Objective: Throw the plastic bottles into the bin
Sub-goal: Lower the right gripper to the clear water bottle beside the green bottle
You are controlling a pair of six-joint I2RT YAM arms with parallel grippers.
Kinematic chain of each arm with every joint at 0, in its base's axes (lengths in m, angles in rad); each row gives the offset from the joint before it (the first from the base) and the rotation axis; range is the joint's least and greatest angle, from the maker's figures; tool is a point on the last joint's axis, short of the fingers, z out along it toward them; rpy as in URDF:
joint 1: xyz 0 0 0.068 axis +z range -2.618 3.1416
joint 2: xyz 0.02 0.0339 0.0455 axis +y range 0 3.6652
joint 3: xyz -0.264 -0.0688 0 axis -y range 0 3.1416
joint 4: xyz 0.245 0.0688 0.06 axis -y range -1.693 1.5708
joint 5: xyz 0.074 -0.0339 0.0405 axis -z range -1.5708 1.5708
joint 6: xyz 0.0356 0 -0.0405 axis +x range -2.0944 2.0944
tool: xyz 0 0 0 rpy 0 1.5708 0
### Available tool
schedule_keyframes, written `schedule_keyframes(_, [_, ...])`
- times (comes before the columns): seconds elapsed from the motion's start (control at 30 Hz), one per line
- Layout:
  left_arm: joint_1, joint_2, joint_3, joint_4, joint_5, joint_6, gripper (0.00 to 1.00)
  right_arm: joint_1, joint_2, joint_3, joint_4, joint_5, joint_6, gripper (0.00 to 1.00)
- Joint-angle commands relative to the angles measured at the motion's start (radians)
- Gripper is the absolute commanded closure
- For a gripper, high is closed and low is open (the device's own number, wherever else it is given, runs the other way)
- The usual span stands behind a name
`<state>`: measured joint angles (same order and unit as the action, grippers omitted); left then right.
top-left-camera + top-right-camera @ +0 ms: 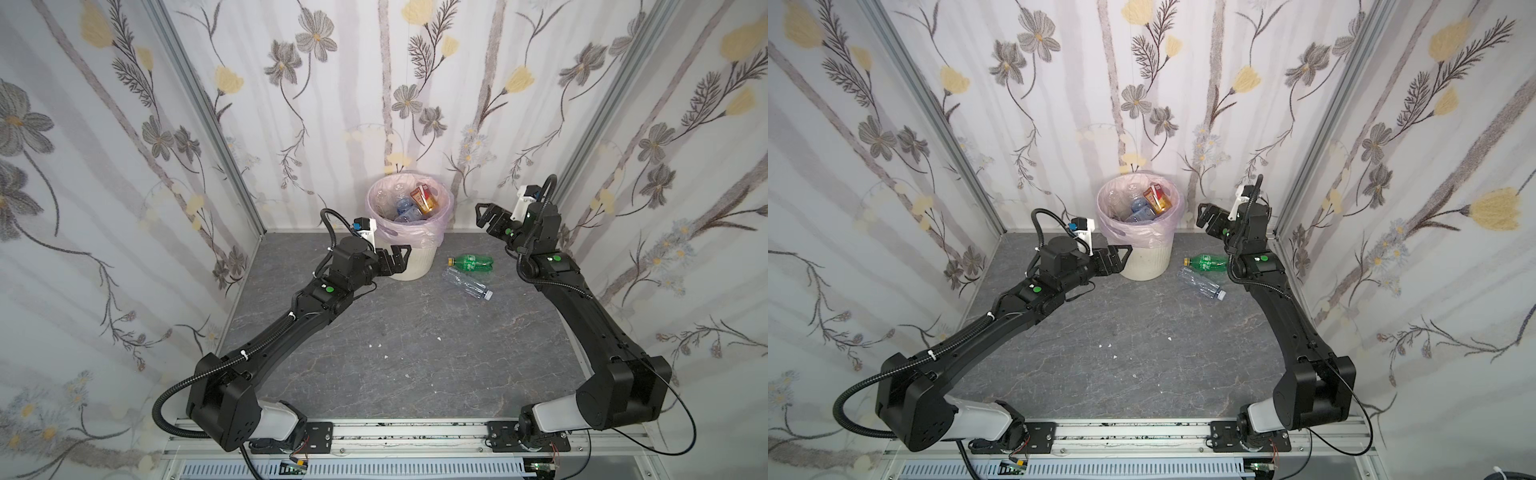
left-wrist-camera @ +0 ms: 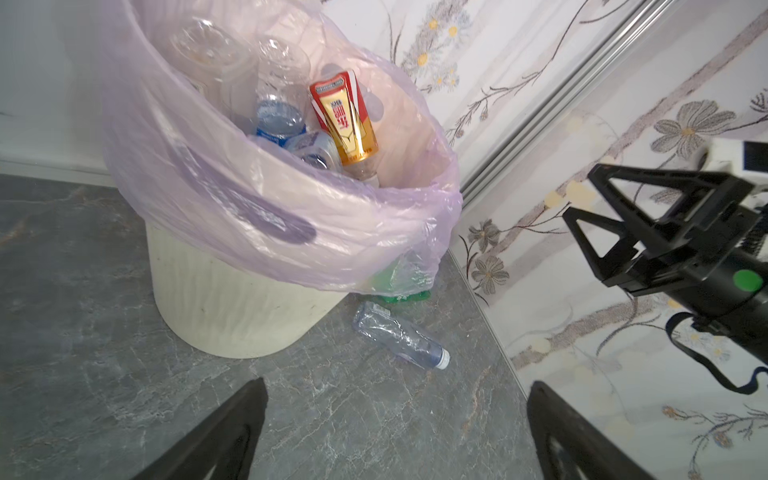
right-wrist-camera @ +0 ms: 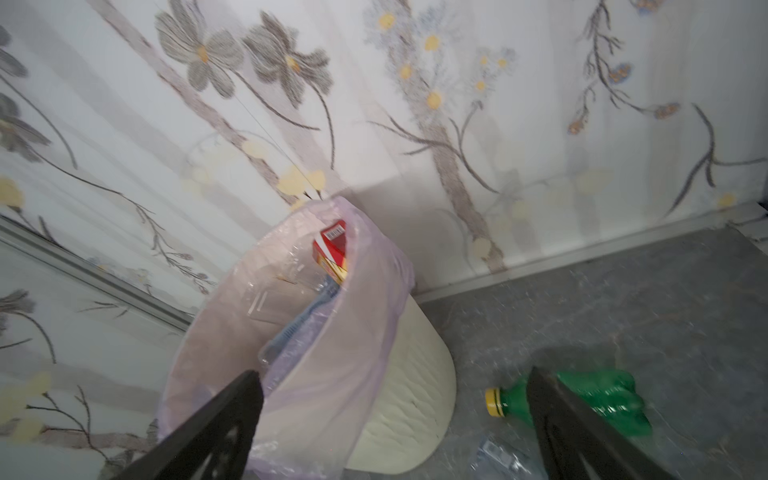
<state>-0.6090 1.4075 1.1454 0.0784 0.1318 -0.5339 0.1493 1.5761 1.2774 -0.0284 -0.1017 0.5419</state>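
Observation:
The bin [image 1: 415, 266] [image 1: 1146, 264] [image 2: 216, 307] [image 3: 411, 382], cream-white with a pale pink bag, stands at the back wall. Inside lie an orange bottle with a red label [image 1: 424, 199] [image 2: 345, 120] and clear blue-labelled bottles [image 1: 405, 210] [image 2: 278, 122]. On the floor to its right lie a green bottle [image 1: 471, 264] [image 1: 1208, 262] [image 3: 598, 399] and a crushed clear bottle [image 1: 465, 283] [image 1: 1200, 283] [image 2: 399, 334]. My left gripper [image 1: 401, 252] [image 1: 1121, 251] [image 2: 397, 390] is open and empty, low at the bin's left side. My right gripper [image 1: 482, 214] [image 1: 1202, 214] [image 3: 395, 374] hangs open and empty, right of the rim.
Floral-papered walls close in the grey marbled floor [image 1: 395, 340] on three sides, with aluminium corner posts [image 1: 216, 137] [image 1: 594, 137]. A few small white scraps [image 1: 378, 345] lie mid-floor. The arm bases sit on a metal rail [image 1: 407, 436] along the front edge.

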Motion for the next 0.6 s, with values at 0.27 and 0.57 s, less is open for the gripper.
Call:
schedule_keyframes(0.27, [-0.086, 0.051, -0.113, 0.074, -0.004, -0.088, 0.00, -0.070, 0.133, -0.240, 0.084, -0.084, -0.038, 0.00])
schedule_keyframes(0.57, [-0.099, 0.047, -0.218, 0.175, 0.014, -0.130, 0.00, -0.080, 0.286, -0.226, 0.088, -0.086, -0.088, 0.00])
